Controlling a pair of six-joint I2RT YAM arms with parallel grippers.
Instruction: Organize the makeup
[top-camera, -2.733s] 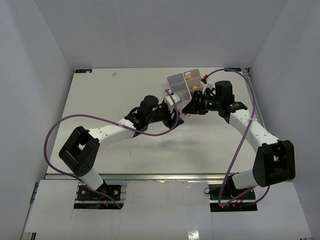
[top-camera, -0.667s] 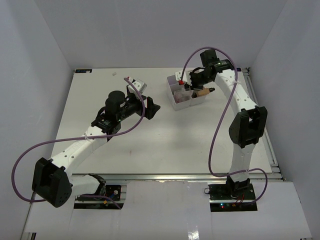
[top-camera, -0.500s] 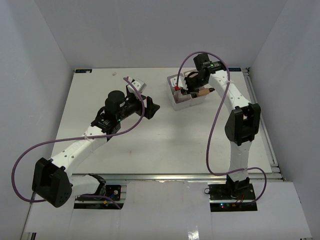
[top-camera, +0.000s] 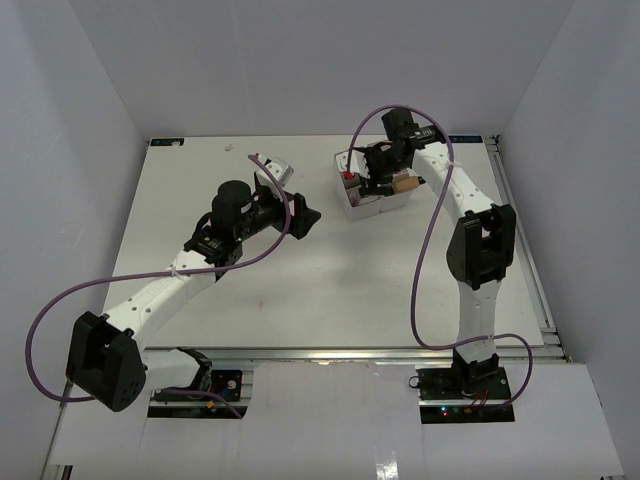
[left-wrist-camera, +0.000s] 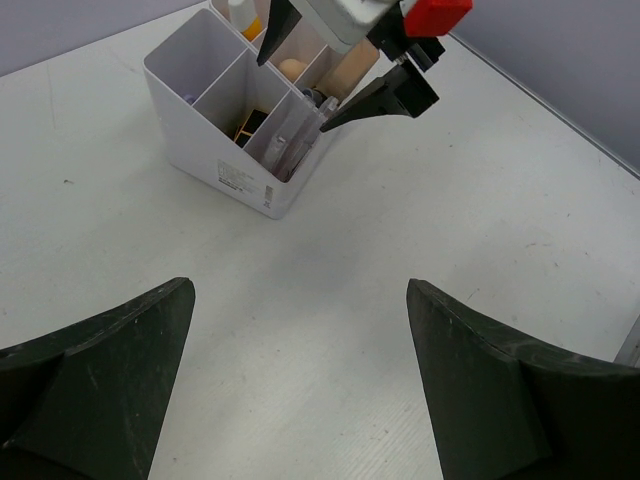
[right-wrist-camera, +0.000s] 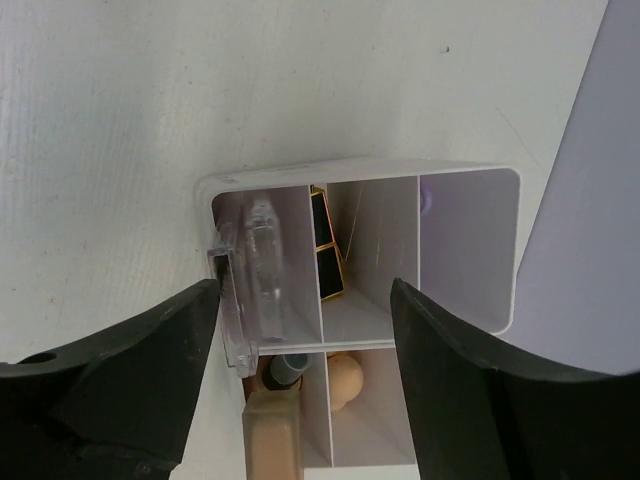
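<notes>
Right claw (right-wrist-camera: 305, 300) hangs wide open, empty, over box (right-wrist-camera: 470, 250) of makeup (right-wrist-camera: 258, 270); left claw (left-wrist-camera: 300, 300), open, empty, sits aside, giving room.

The box (right-wrist-camera: 465, 250) is white. Inside it, the lipsticks (right-wrist-camera: 326, 250) are black with gold edges, the sponge (right-wrist-camera: 346, 380) is peach, the bottle (right-wrist-camera: 273, 440) is beige with a dark grey cap (right-wrist-camera: 285, 370), and the plastic piece (right-wrist-camera: 255, 285) is clear.

box (top-camera: 362, 208): far side of table (top-camera: 300, 290) | lipsticks (right-wrist-camera: 325, 262): in box, beside clear item (right-wrist-camera: 255, 280)
</notes>
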